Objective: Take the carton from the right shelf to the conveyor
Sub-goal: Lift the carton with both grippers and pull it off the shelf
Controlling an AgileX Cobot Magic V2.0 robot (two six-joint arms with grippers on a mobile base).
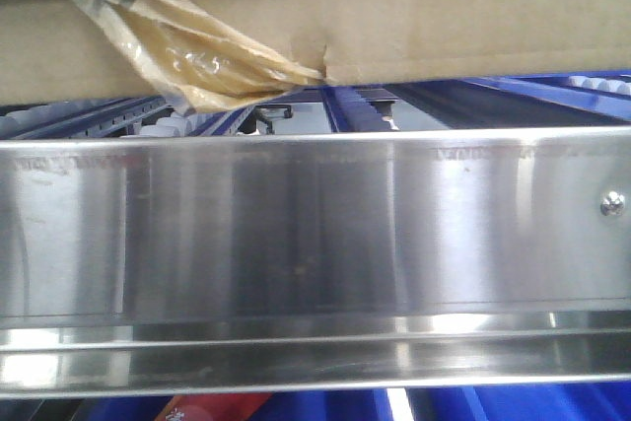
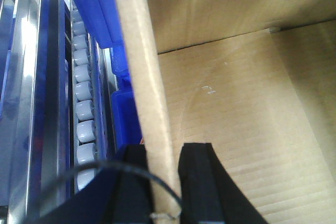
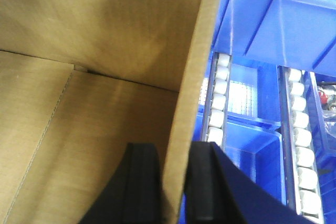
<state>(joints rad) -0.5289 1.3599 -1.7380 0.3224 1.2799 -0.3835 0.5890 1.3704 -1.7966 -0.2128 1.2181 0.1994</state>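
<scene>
The brown corrugated carton (image 1: 444, 27), open-topped, has wrinkled yellowish tape (image 1: 197, 61) across its torn lower seam. It is just above the shelf (image 1: 296, 224), over its steel front rail. The left gripper (image 2: 164, 156) and right gripper (image 3: 175, 153) each pinch one side wall.

Carton (image 2: 236, 129) wall in left hand (image 2: 163, 156)

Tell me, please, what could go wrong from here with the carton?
The left hand and right hand each pinch only a thin carton wall, which might buckle or slip. The loose tape hangs just above the shelf rail and could snag as the carton comes out.
</scene>
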